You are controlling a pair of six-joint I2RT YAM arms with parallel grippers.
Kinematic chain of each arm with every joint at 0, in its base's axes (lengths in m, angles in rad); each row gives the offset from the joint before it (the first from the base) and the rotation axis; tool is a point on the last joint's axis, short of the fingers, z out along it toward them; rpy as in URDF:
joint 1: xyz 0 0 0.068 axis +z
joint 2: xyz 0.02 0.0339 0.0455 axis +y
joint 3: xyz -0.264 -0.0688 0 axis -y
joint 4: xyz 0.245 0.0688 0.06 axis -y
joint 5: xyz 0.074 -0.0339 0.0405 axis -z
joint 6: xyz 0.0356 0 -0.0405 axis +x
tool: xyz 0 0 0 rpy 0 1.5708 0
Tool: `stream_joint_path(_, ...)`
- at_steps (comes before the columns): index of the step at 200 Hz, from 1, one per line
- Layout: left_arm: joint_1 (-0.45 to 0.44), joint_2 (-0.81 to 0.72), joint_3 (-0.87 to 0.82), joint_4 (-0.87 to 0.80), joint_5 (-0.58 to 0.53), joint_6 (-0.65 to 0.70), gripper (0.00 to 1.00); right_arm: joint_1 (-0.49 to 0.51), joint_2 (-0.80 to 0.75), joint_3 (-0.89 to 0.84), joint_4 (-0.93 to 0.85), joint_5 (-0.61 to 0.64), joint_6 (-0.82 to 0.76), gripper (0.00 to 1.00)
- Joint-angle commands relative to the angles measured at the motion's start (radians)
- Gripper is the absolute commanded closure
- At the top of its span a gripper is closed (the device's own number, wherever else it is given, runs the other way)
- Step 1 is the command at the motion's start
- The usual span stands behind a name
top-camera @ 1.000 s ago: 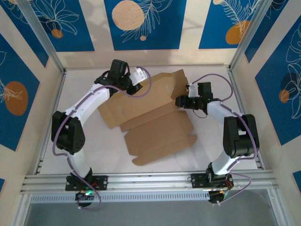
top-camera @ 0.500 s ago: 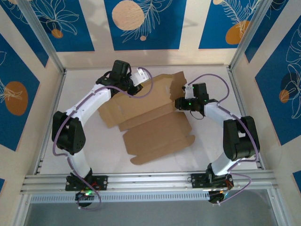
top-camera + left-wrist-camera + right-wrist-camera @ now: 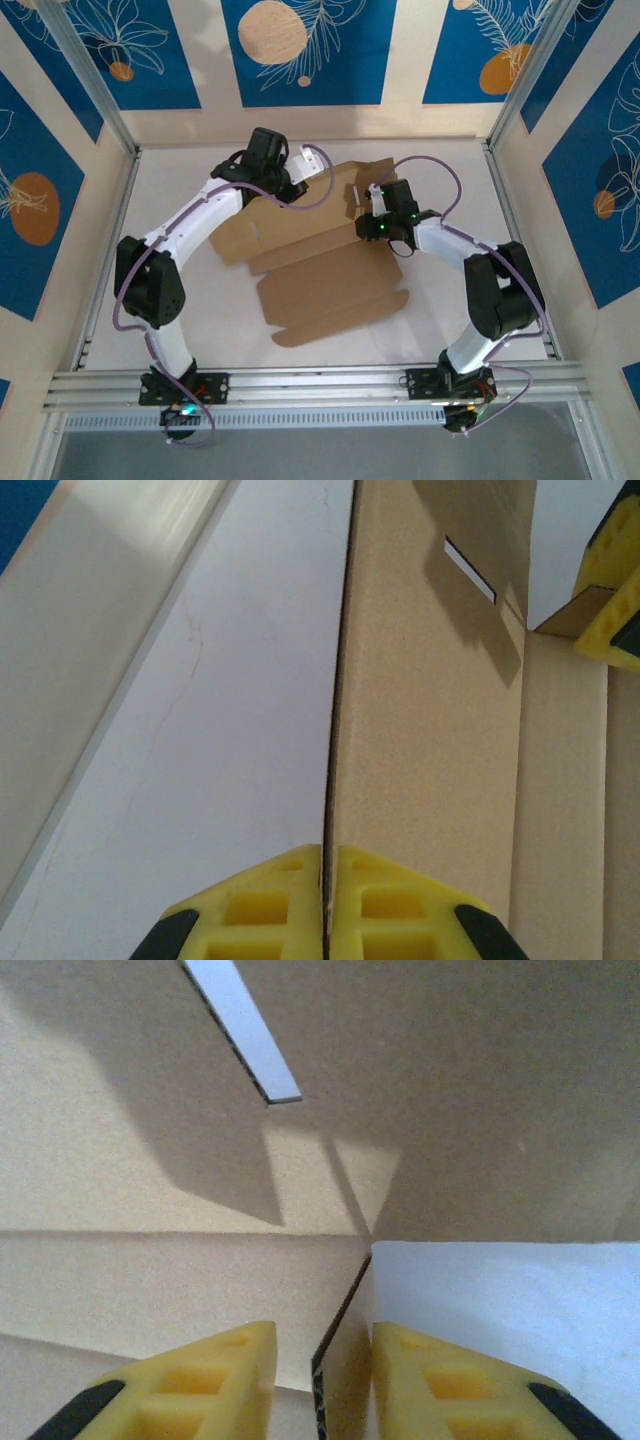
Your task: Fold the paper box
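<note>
The paper box (image 3: 330,285) is a flat brown die-cut sheet lying mid-table, its back part raised. My left gripper (image 3: 292,188) is at the sheet's back left edge. In the left wrist view its yellow fingers (image 3: 326,910) are shut on the thin edge of an upright panel (image 3: 430,730). My right gripper (image 3: 363,213) is at the back right part of the sheet. In the right wrist view its jaws (image 3: 322,1380) stand apart, with a thin flap edge (image 3: 345,1360) between them close to the right finger. A cut slot (image 3: 245,1035) shows in the panel ahead.
The white table (image 3: 200,300) is enclosed by side walls and a back wall with blue panels. An aluminium rail (image 3: 320,380) runs along the near edge by the arm bases. In the left wrist view, the right gripper's yellow fingers (image 3: 610,590) are at the upper right.
My right gripper has moved left and inward over the sheet's back right part, and the flap there has folded in. The whole sheet has shifted slightly left. The left gripper keeps its grip.
</note>
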State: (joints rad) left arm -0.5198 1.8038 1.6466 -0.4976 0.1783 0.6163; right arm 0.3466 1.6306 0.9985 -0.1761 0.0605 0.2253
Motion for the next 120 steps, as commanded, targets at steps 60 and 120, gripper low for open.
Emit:
stream_joint_path(60, -0.11, -0.017, -0.077, 0.129, -0.166, 0.26, 1.0, -0.187, -0.205, 0.023, -0.056, -0.252, 0.168, 0.5)
stream_joint_path(120, -0.192, 0.004, -0.159, 0.243, -0.304, 0.4, 1.0, -0.251, -0.334, 0.005, -0.111, -0.186, 0.248, 0.61)
